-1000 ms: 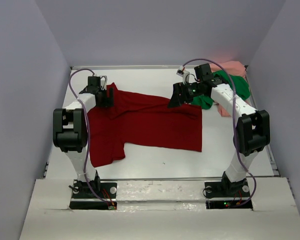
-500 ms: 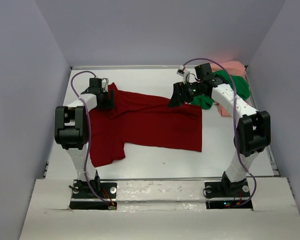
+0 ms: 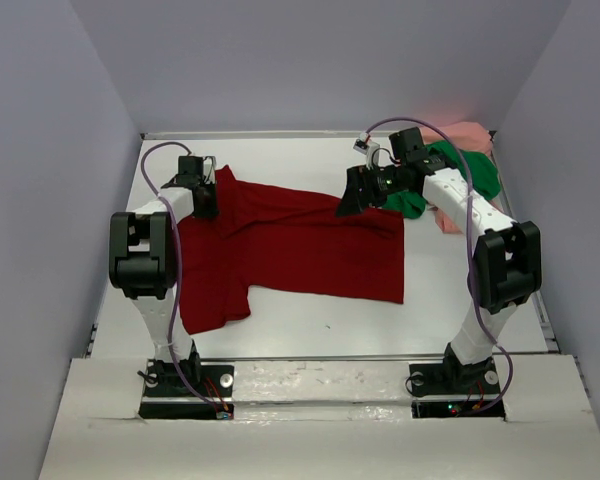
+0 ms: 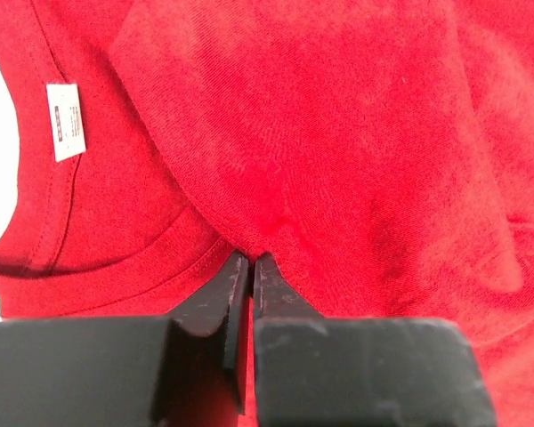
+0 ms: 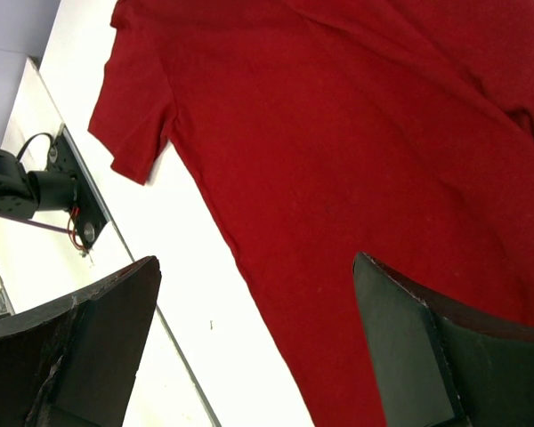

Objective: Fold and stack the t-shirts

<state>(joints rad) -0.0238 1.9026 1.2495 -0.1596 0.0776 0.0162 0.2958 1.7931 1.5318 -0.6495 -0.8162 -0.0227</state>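
The left gripper [image 4: 251,261] pinched the dark red t-shirt [image 4: 356,133] near its collar. The right gripper [image 5: 256,267] hung open above.

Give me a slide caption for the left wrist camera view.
Left gripper pinched shut on a fold of the red t-shirt beside its collar and white label.

The left arm [image 3: 166,207] and right arm [image 3: 460,202] are showing white links between bulky black joints [image 3: 137,258]. Purple cables [image 3: 405,120] are running along both. Black bases [image 3: 185,385] are carrying thin red wires [image 3: 216,396]. The fingers [image 5: 98,342] are showing matt black, wedge-shaped, with pale scuffed edges.
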